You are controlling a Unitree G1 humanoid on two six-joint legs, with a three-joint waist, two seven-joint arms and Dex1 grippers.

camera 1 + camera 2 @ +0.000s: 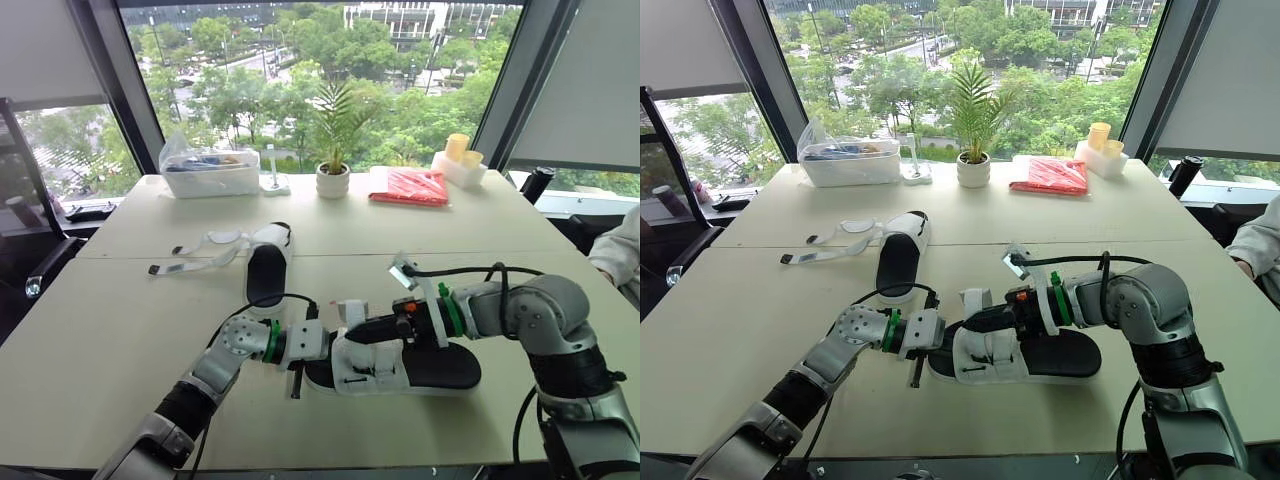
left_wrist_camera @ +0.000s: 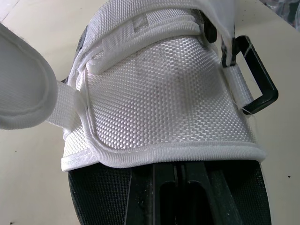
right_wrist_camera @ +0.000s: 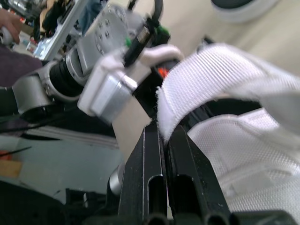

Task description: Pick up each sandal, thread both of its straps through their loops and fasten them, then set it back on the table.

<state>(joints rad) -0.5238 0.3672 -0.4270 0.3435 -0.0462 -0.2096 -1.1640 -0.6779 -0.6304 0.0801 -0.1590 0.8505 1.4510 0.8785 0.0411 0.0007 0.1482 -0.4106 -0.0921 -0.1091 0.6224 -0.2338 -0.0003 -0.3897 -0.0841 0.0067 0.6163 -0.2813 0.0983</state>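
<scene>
Pale table [image 1: 120, 330] carries the work. Nearest, the first sandal [image 1: 440, 370] lies flat between both grippers. The left gripper [image 1: 300, 365] sits at its toe end; whether it grips cannot be told. The right gripper [image 1: 362, 325] is pinched tight on a white strap [image 3: 206, 79]. Step in hand, by judgement: threading this strap. The next move calls for guiding the strap tip through the black loop [image 2: 258, 79], then pressing it down. Farther off, the second sandal [image 1: 266, 268] lies unfastened. Beyond stand a potted plant [image 1: 332, 180] and a window onto trees.

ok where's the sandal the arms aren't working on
In the left eye view that sandal lies on the table left of centre, just beyond the left gripper, its loose straps trailing to the robot's left and the potted plant farther back.
</scene>
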